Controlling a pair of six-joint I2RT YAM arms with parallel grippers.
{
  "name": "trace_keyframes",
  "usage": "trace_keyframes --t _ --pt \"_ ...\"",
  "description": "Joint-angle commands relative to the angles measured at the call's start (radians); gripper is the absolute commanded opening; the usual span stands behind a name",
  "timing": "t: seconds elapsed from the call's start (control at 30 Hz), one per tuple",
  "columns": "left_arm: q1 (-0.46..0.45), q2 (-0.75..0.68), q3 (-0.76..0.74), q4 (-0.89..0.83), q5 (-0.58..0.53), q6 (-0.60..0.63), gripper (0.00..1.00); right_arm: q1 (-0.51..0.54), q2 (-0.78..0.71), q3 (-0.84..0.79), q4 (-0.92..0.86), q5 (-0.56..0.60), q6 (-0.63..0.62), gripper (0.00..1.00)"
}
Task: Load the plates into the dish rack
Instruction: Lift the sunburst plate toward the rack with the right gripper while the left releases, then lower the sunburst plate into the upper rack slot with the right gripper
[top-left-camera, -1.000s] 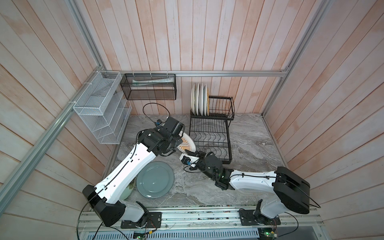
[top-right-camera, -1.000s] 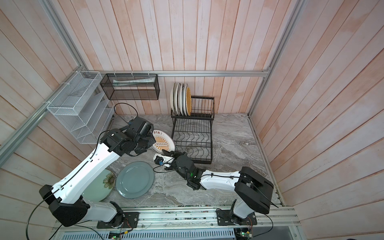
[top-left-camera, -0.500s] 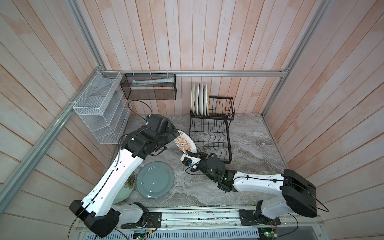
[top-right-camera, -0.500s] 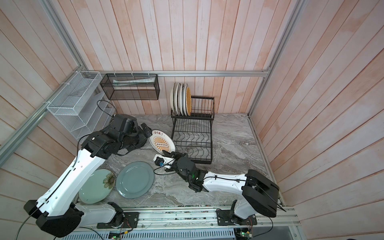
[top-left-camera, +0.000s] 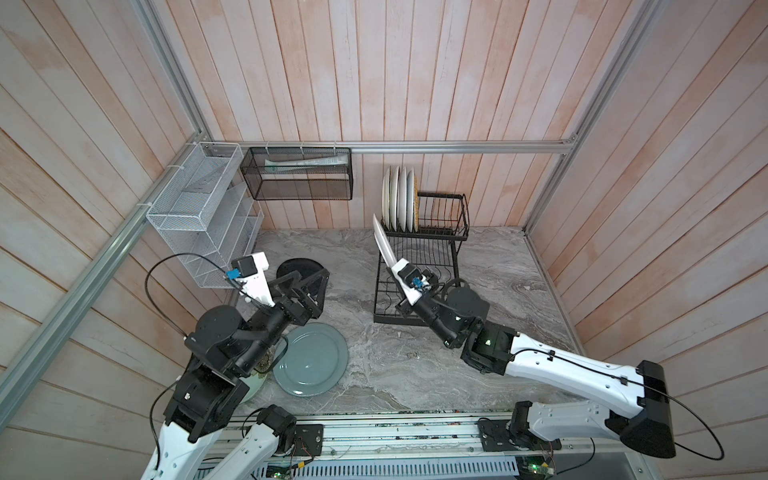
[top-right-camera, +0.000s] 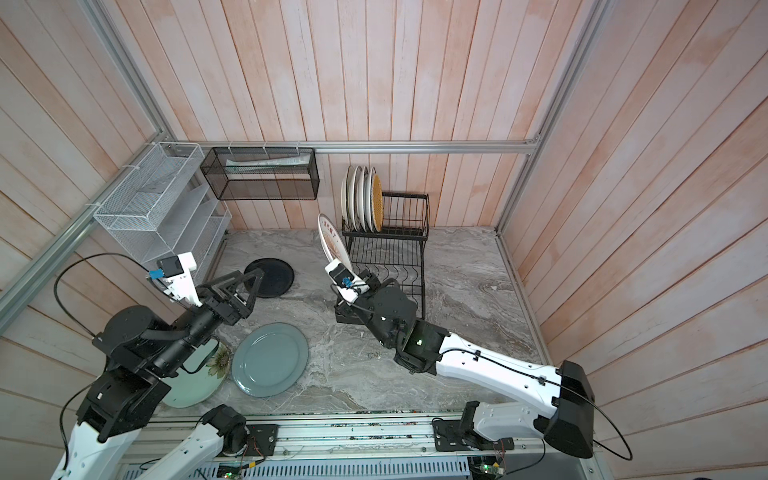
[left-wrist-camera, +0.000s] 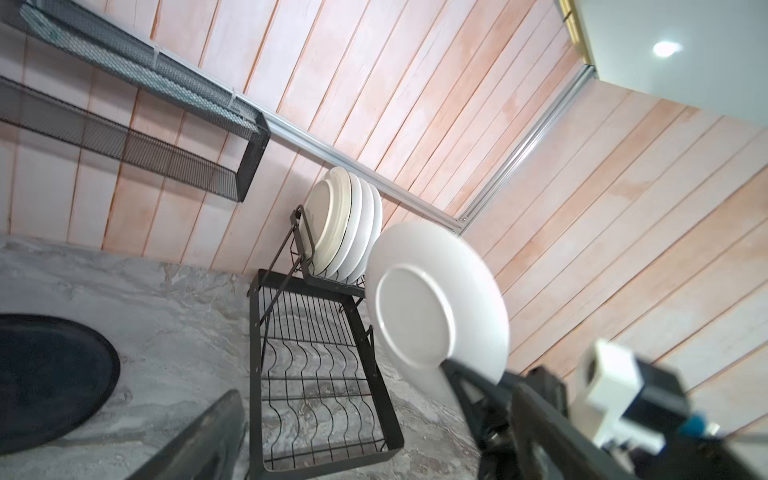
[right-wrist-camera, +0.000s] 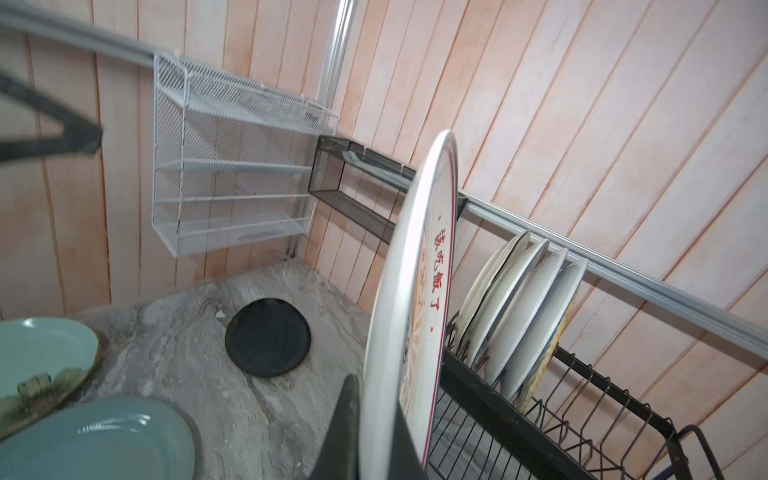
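Note:
My right gripper (top-left-camera: 398, 275) (right-wrist-camera: 374, 440) is shut on the lower rim of a white plate with red lettering (top-left-camera: 383, 245) (right-wrist-camera: 419, 291). It holds the plate upright and edge-on, beside the left side of the black wire dish rack (top-left-camera: 415, 299) (top-right-camera: 388, 270). Several plates (top-left-camera: 400, 199) (right-wrist-camera: 519, 311) stand in the rack's upper tier. Left of the rack, my left gripper (top-left-camera: 309, 282) (top-right-camera: 245, 282) is open and empty above the black plate (top-left-camera: 297, 266) (top-right-camera: 272, 276). A grey-blue plate (top-left-camera: 311, 359) and a pale green plate (top-right-camera: 195, 382) lie flat at the front left.
A white mesh organizer (top-left-camera: 203, 220) hangs on the left wall and a black mesh basket (top-left-camera: 299, 174) on the back wall. My left arm covers part of the green plate. Wooden walls close in on three sides.
My left gripper opened, let go of the lettered plate and drew back to the left. My right gripper kept the plate and raised it upright beside the rack.

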Motion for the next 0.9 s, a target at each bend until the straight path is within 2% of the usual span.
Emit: trace_keyframes --t 0.0,0.17,0.3,0.47,0.53,0.67,0.8,0.87 --pt "0.005 -0.059 -0.153 0.185 -0.014 0.16 1.0 -0.04 -0.007 0.162 -0.147 0.018 0.157 0.0" --pt "0.005 -0.153 -0.421 0.363 -0.014 0.314 1.0 -0.208 0.068 0.387 -0.302 -0.131 0.332 0.0" --pt "0.005 -0.228 -0.553 0.426 0.033 0.316 1.0 -0.375 0.161 0.567 -0.44 -0.248 0.477 0.0" --pt "0.004 -0.279 -0.527 0.299 0.119 0.254 1.0 -0.522 0.321 0.798 -0.593 -0.318 0.554 0.0" --pt "0.003 -0.309 -0.519 0.223 0.12 0.245 1.0 -0.566 0.392 0.886 -0.651 -0.35 0.572 0.0" --pt "-0.004 -0.376 -0.529 0.11 0.053 0.21 1.0 -0.631 0.54 1.047 -0.746 -0.408 0.602 0.0" --pt "-0.051 -0.445 -0.536 0.1 -0.024 0.202 1.0 -0.666 0.671 1.164 -0.799 -0.459 0.633 0.0" --pt "-0.056 -0.466 -0.53 0.079 -0.081 0.205 1.0 -0.67 0.726 1.206 -0.819 -0.448 0.634 0.0"
